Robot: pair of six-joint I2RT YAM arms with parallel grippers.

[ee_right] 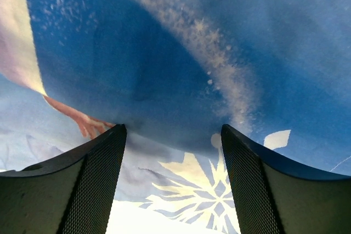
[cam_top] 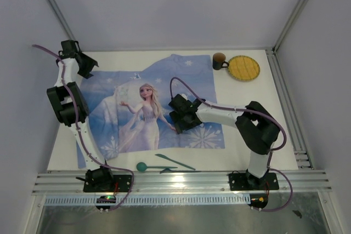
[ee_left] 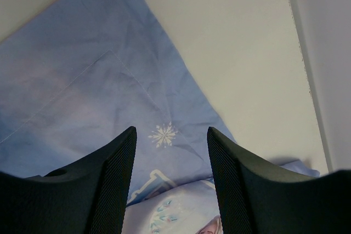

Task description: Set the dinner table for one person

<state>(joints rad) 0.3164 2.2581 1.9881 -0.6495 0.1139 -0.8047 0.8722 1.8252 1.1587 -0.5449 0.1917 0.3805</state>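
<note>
white table (cam_top: 258, 89) beyond blue cloth (cam_top: 115, 97) edge

No text, brand or number can be read; a small emblem (cam_top: 137, 75) on the blue printed cloth (cam_top: 192, 80) is too tiny to decipher

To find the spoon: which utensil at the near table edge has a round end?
The teal utensil, the leftmost: its end is a round bowl. The dark green ones beside it are thin and pointed.

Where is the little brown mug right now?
In the overhead view, the brown mug sits far right on the table, between the blue cloth and the yellow round plate.
</note>
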